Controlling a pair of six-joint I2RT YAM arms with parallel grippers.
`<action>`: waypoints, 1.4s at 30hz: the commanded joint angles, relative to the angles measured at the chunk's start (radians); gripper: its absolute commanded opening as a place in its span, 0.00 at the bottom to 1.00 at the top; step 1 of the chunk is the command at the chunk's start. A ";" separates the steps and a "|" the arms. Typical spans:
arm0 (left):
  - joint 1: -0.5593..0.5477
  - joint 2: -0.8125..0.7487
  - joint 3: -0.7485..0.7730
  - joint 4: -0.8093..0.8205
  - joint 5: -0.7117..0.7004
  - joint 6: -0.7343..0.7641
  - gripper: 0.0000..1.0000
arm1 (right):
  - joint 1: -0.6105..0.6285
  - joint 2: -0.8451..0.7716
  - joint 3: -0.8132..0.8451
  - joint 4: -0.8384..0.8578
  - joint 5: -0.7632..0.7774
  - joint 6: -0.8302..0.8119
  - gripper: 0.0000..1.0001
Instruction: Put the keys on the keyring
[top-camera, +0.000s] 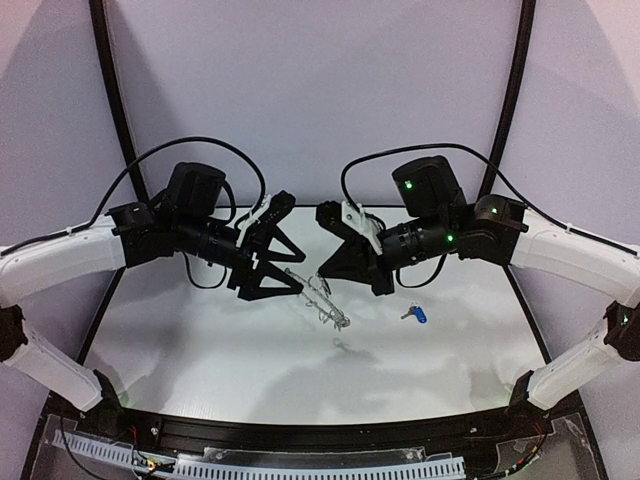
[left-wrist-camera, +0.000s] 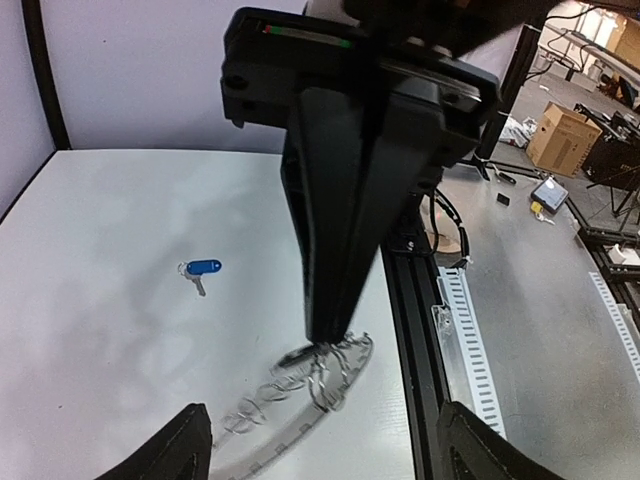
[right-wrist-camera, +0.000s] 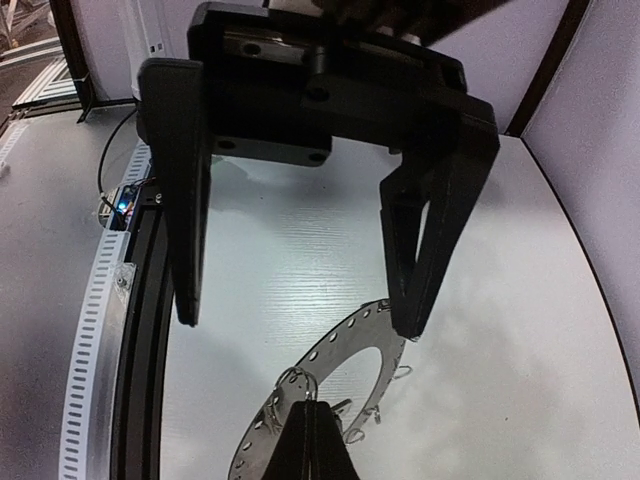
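My right gripper is shut on the rim of the keyring, a flat grey ring with wire clips, and holds it tilted above the table. In the left wrist view the fingertips pinch the ring. A dark oblong shape lies beside them, perhaps the black-tagged key; I cannot tell. The blue-tagged key lies on the table, also in the left wrist view. My left gripper is open and empty, facing the ring, with its jaws wide above it.
The white table is bordered by a black rail along the near edge. Purple walls stand behind and at the sides. Both arms reach in towards the table's middle.
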 joint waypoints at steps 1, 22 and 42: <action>-0.002 0.037 0.081 -0.037 0.034 -0.015 0.74 | -0.002 -0.009 0.042 0.017 -0.025 -0.019 0.00; -0.002 0.193 0.234 -0.202 0.073 0.009 0.19 | 0.026 0.001 0.082 0.002 0.034 -0.042 0.00; -0.002 0.044 0.059 0.129 0.015 -0.260 0.01 | 0.076 -0.115 -0.127 -0.161 -0.005 -0.555 0.00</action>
